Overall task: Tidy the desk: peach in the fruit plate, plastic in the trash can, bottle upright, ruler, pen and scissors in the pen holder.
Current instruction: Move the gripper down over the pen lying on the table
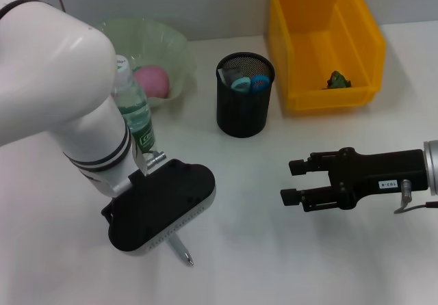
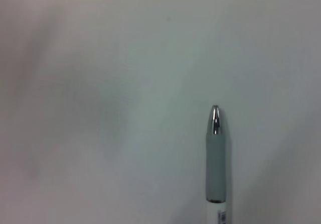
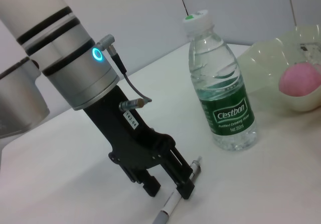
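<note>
Even, bright overhead light washes the white desk (image 1: pixel 274 250); shadows are soft and faint, the darkest under the left gripper (image 3: pixel 168 186). The left wrist view is hazy, with a grey-pink cast and only the pen (image 2: pixel 216 158) tip fairly crisp. Glare glints on the bottle (image 3: pixel 220 83), and the plate (image 3: pixel 281 63) looks normally exposed

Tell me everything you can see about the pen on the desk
The pen lies flat on the white desk, near the upright bottle. It has a white barrel, a grey grip and a shiny metal tip. The left pincer stands over it, fingers straddling the barrel; they have not closed on it.
</note>
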`<state>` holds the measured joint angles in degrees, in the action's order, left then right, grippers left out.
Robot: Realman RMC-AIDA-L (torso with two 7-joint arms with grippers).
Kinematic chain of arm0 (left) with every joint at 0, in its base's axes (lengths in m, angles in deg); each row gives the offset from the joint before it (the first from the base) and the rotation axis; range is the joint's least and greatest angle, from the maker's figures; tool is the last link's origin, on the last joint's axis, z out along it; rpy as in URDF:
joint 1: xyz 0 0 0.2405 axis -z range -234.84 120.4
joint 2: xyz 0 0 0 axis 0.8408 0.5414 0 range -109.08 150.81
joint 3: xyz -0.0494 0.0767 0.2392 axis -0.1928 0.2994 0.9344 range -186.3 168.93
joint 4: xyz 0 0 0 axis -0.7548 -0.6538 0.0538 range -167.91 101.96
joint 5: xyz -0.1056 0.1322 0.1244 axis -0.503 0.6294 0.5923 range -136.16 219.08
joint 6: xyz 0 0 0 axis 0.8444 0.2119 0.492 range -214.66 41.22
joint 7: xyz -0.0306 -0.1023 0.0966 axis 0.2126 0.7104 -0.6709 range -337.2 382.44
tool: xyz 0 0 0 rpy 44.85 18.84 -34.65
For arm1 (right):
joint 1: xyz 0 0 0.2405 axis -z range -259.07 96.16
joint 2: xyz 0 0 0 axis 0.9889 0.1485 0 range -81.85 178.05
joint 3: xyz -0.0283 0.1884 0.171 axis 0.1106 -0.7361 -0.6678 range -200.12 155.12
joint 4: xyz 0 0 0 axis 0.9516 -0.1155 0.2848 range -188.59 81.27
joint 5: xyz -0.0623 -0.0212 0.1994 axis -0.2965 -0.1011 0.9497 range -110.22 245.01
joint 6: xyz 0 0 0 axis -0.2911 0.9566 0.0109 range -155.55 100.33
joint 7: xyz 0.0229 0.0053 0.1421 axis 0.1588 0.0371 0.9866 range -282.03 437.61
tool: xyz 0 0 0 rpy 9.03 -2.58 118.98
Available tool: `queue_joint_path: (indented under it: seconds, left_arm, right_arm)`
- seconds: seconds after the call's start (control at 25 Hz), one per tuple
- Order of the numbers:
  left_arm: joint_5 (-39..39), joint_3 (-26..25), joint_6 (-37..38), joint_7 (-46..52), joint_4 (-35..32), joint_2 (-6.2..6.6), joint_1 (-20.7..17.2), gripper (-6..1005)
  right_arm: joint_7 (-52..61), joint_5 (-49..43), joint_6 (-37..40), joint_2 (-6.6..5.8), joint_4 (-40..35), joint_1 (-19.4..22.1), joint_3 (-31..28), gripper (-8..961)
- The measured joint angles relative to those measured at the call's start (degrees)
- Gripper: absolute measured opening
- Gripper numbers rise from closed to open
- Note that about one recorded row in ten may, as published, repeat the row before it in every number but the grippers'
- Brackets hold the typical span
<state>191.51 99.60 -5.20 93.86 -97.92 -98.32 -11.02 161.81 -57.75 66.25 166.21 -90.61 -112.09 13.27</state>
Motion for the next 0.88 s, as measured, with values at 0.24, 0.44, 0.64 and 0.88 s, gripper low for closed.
queue_joint_path:
  seconds: [0.24, 0.44, 0.64, 0.88]
  left_arm:
    - [0.85, 1.31, 0.39, -0.25, -0.92, 0.00, 0.09, 703]
    - [1.09, 3.09, 0.39, 0.09, -0.87, 0.00, 0.67, 489]
    - [0.88, 4.44, -0.20, 0.11, -0.56, 0.00, 0.93, 398]
    - [0.51, 5.17, -1.45, 0.12, -0.19, 0.01, 0.94, 366]
  right_arm:
    - [-0.29, 0.00, 0.00, 0.12, 0.05, 0.17, 0.00, 678]
    - [-0.51, 0.00, -0.03, 0.13, 0.12, 0.25, 0.38, 675]
    - [-0.65, 0.00, -0.09, 0.12, 0.13, 0.25, 0.69, 673]
    - [-0.73, -0.05, -0.09, 0.15, 0.13, 0.22, 0.83, 670]
